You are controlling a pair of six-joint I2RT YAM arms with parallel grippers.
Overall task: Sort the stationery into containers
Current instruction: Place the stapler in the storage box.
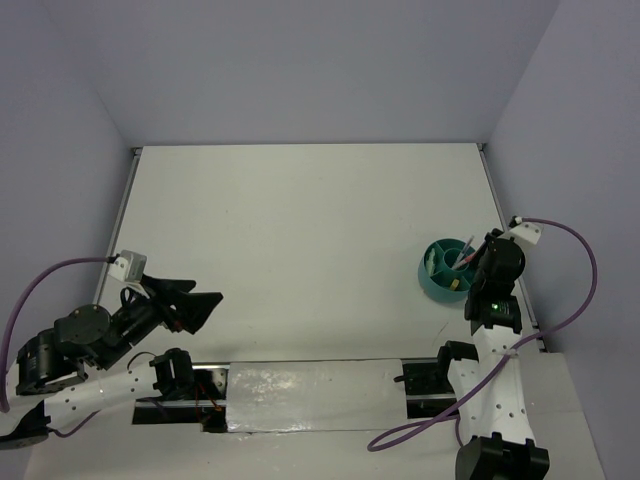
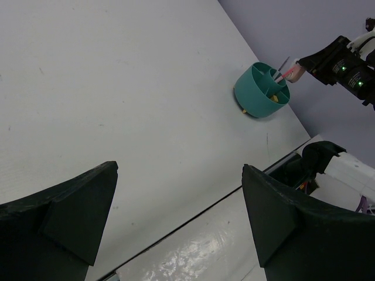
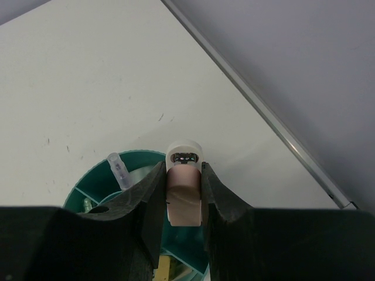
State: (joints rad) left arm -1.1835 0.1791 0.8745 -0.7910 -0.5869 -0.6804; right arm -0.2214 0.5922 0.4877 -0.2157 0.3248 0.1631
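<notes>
Stapler [image 3: 184, 190], the pink-and-white mini one, is pinched between the jaws of the right gripper [image 3: 183, 171] and hangs just above the teal cup [image 3: 94, 175]. From the wrist view, its white nose pokes out past the cup's far rim. Inside the cup, a clear-grey pen [image 3: 120, 172] leans up just left of the jaws, and a yellow-brown block [image 3: 167, 270] lies low in a near compartment.

Over on the other side, the left gripper [image 2: 180, 202] sits back near its base. Its jaws are spread wide with nothing in them, well apart from the action. From above, the rest of the counter [image 1: 300, 220] shows no loose stationery, so this looks like the last piece to go in.

Now the danger. The stapler seems to ride over the rim rather than square over a compartment. Let go here and it could clip the edge or a divider and tumble out onto the counter. The upright pen is a second worry, because a descent could knock or jam against it. The cup also stands close to the counter's right edge, so a push from the jaws might shove it that way.
</notes>
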